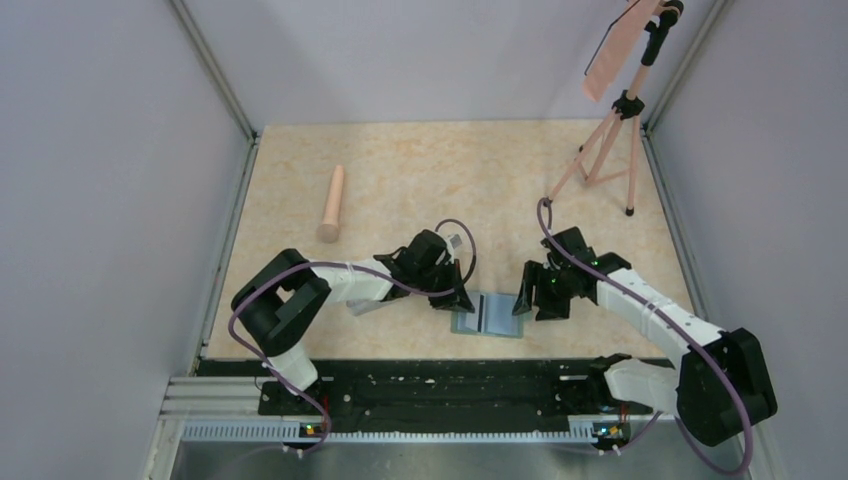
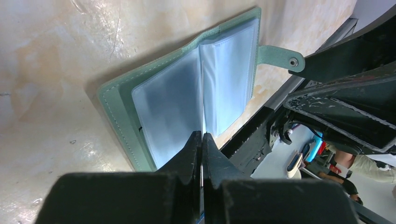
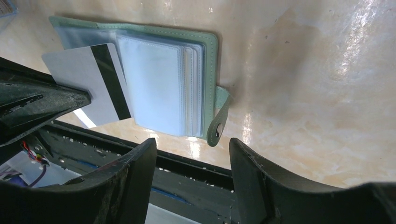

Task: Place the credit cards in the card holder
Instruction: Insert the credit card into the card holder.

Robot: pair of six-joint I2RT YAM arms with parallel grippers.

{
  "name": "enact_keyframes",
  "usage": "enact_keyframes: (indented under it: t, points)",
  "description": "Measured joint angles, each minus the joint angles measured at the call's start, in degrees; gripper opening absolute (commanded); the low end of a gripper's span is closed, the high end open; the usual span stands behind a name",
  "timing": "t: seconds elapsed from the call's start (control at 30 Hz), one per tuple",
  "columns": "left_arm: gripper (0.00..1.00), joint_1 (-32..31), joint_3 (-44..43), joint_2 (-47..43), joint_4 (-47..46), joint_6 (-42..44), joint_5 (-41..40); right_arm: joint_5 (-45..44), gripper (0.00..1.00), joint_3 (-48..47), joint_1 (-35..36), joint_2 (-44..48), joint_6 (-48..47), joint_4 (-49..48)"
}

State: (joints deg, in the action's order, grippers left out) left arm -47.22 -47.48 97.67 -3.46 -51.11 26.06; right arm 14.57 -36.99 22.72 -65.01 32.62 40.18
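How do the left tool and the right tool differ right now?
The left tool is shut on a credit card; the right tool is open and empty. The left tool points the card into the open card holder; the right tool sits beside its snap tab. Both are black and close to the card holder.

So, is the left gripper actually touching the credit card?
Touching. In the left wrist view the left gripper is shut on the credit card, seen edge-on in its grip; the right wrist view shows the card's corner pinned in that gripper.
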Motion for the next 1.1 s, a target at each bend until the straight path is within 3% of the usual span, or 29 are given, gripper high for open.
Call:
enact_keyframes:
  t: [1.1]
  points:
    - [0.0,-0.5,-2.1,4.3,-5.1,-4.8,1.5,-0.3,0.51,3.4,-0.4,-2.3,1.7,-5.0]
